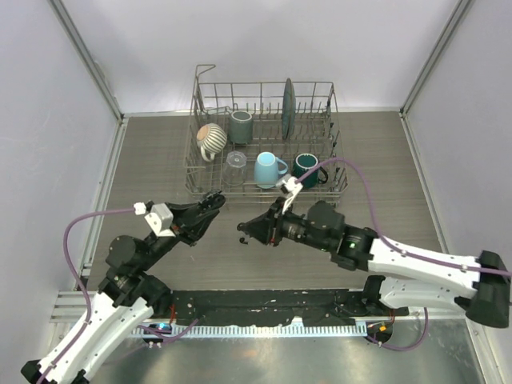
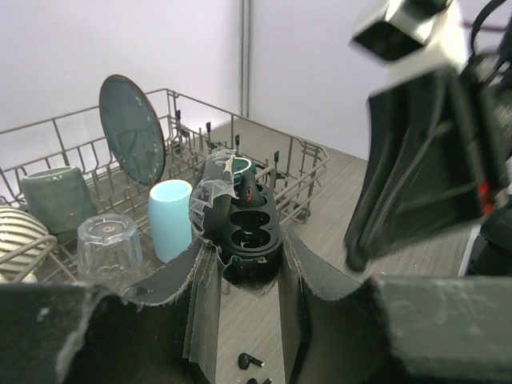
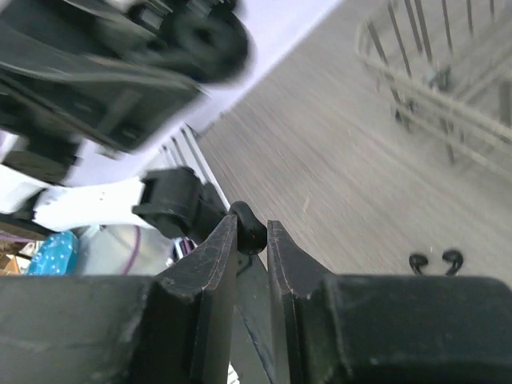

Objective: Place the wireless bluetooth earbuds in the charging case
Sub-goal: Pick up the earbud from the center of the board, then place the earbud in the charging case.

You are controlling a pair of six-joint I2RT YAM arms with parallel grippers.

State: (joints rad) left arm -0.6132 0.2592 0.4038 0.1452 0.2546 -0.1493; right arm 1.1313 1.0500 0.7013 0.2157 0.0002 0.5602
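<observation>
Earbuds (image 2: 250, 362) on table (image 2: 344, 192); dish rack (image 2: 308, 156) behind

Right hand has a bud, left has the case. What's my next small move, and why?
Probably ease the right hand toward the left hand and line its earbud up over a well: the charging case is held open, one well still looks empty, hands apart.

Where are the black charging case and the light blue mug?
black charging case (image 2: 250, 228): left wrist view, on its open face between the earbud sockets.
light blue mug (image 2: 170, 220): left wrist view, on its side wall.
</observation>
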